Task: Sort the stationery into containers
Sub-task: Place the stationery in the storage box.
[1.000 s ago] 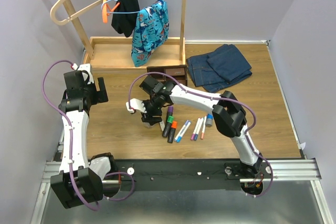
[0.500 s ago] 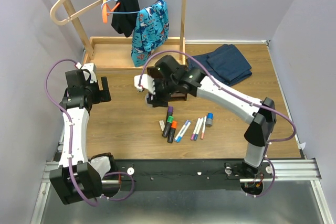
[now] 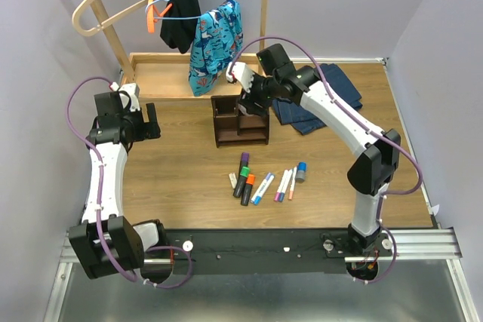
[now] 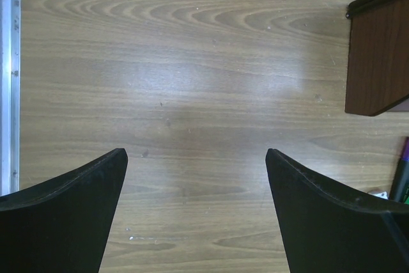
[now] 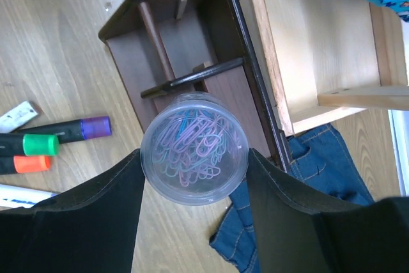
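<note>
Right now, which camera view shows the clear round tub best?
Right wrist view: the tub sits centred in the right claw, clips visible inside. Top view: too small to tell. Left wrist view: absent.

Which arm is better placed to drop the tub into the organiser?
Right: the right gripper holds the clear tub above the dark organiser. The left gripper hangs open over bare table, off to the side.
</note>
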Controlling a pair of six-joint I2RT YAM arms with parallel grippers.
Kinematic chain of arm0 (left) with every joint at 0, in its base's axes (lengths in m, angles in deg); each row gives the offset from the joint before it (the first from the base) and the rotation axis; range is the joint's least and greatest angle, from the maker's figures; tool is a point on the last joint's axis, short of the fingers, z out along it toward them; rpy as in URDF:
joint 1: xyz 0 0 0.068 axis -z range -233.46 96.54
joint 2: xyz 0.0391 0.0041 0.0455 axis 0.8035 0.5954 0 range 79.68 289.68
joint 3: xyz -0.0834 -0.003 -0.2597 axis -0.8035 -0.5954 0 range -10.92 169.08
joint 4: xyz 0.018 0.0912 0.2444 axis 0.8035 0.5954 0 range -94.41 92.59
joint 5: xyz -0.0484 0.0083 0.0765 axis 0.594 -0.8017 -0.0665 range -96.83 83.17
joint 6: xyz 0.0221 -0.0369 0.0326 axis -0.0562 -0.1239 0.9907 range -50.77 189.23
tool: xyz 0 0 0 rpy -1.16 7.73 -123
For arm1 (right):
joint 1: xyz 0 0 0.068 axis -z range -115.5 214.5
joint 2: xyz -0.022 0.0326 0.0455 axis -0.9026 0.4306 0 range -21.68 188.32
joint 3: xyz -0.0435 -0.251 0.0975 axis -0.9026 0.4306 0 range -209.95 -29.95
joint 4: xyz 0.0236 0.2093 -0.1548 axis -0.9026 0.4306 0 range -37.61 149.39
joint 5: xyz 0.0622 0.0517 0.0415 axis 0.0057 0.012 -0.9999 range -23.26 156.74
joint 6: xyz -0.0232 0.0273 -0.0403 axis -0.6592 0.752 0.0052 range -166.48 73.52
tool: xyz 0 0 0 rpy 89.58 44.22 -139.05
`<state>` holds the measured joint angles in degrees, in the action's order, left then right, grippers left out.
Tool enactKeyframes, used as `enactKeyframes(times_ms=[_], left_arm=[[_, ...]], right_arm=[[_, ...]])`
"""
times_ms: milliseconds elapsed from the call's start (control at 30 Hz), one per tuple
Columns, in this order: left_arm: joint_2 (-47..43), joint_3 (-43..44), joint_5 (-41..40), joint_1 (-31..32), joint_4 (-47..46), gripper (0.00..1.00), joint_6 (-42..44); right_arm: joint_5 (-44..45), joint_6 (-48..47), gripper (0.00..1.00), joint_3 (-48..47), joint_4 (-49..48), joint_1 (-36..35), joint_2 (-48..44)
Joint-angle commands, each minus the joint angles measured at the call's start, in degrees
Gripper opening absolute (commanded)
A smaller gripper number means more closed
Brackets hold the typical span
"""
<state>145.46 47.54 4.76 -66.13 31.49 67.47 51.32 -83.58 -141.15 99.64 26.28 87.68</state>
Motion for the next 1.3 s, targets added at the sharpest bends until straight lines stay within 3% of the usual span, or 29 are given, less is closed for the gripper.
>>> enactKeyframes(times_ms=[0, 1267], left_arm=[[1.54, 2.01, 1.94, 0.1, -1.01, 0.99, -0.26], [3.92, 3.07, 0.54, 0.19, 1.72, 0.99, -0.88]], right_arm=[[1.36, -1.39, 0.52, -1.65, 1.71, -0.02, 2.34], [-5.14, -1.04, 0.54, -0.25, -6.99, 4.12, 10.34]])
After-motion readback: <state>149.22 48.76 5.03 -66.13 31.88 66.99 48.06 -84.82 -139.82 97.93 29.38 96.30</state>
